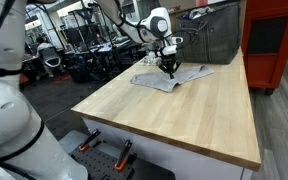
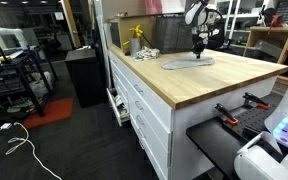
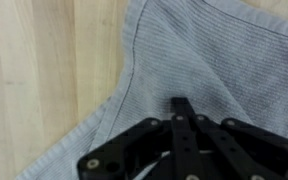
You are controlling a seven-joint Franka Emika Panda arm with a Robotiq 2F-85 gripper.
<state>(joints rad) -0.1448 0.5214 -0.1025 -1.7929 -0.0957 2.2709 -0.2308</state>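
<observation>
Pinching: gripper (image 3: 181,108) fingers pressed together, tips on the grey towel (image 3: 214,50); whether a fold is caught cannot be told.
Towel: flat on the table (image 1: 184,110), its edge at 9 o'clock from the tips.
Care: a slow, vertical rise seems best.

Across the tabletop: an exterior view, raised, looks along the table (image 1: 184,115) to the cloth (image 1: 174,77).
Drawer side: an exterior view, lower, farther off, faces the drawers (image 2: 149,105).
Wrist view: close, straight down on cloth.
Shared: cloth, gripper (image 1: 169,68).

A red cabinet (image 1: 274,40) stands just beside the wooden table (image 1: 184,115). A yellow object (image 2: 137,36) sits on the table's far end. A white cable (image 2: 19,148) lies on the floor, well apart from the table.
</observation>
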